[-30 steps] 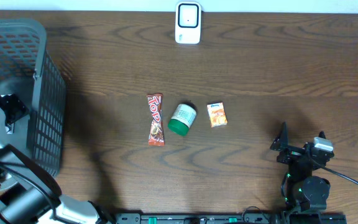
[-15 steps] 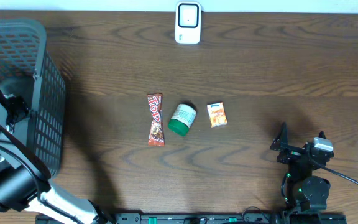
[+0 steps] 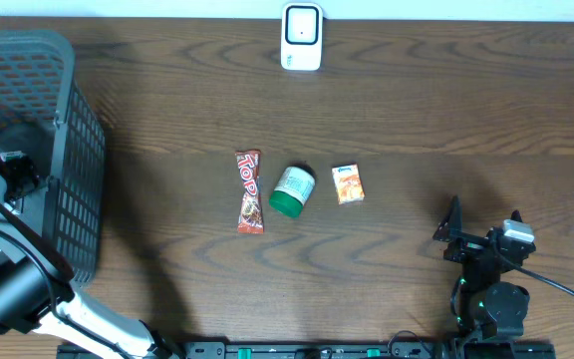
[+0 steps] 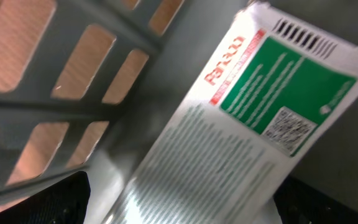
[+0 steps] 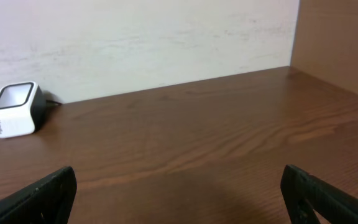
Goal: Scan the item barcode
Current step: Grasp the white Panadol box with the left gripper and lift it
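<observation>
A white packet [image 4: 241, 124] with a green label and a square code lies tilted inside the grey basket [image 3: 68, 150]. My left gripper [image 4: 182, 208] is down in the basket at the table's left [image 3: 20, 168]. It is open, and its dark fingers [image 4: 45, 202] stand on either side of the packet's lower end with a gap on each side. The white scanner [image 3: 301, 37] sits at the far edge of the table and also appears in the right wrist view [image 5: 14, 109]. My right gripper [image 3: 481, 229] rests open at the near right, nothing between its fingers [image 5: 179, 193].
A red candy bar [image 3: 250, 191], a green-lidded jar [image 3: 292, 190] and a small orange box [image 3: 347, 183] lie in a row mid-table. The basket's lattice wall [image 4: 73, 81] is close beside the left gripper. A wall rises behind the scanner.
The left arm has shifted a little over the basket. The right arm and the things on the table have not moved.
</observation>
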`<state>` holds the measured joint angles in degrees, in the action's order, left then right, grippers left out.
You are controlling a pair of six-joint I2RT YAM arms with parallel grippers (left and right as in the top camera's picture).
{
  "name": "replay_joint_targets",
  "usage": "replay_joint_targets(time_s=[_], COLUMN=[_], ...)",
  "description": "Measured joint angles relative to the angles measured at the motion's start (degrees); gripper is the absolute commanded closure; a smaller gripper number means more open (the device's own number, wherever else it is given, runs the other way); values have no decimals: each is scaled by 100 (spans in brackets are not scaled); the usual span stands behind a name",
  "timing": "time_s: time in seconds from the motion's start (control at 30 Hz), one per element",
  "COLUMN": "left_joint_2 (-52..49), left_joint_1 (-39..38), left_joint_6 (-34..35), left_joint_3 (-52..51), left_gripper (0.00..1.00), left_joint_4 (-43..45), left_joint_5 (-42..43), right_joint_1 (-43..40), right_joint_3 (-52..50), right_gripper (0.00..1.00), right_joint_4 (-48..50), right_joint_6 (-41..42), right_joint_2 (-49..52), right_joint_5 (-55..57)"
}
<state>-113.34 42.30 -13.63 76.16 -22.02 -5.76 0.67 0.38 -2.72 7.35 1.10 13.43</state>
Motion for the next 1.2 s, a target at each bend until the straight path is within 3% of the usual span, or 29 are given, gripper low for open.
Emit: replay_joint_targets(time_s=[0.2, 0.4, 0.73, 0.83, 1.2], left_joint_2=[-199, -319, -323, -323, -299], left_joint_1=[46, 33, 35, 35, 35], left_joint_6=[345, 608, 614, 625, 695], left_joint_3=[142, 236, 243, 243, 260], left_gripper=[7, 28, 38, 49, 51], left_joint_4=[50, 59, 57, 52, 2], left_joint_5=[761, 1211, 1233, 1233, 1252], right_joint_1=[0, 0, 0, 0, 0], right_joint_3=[0, 0, 0, 0, 0], right_gripper=[1, 1, 1, 1, 1], right_joint_4=[0, 0, 0, 0, 0], right_joint_6=[0, 0, 0, 0, 0], right_joint_2=[0, 0, 0, 0, 0], right_joint_5=[2, 0, 0, 0, 0])
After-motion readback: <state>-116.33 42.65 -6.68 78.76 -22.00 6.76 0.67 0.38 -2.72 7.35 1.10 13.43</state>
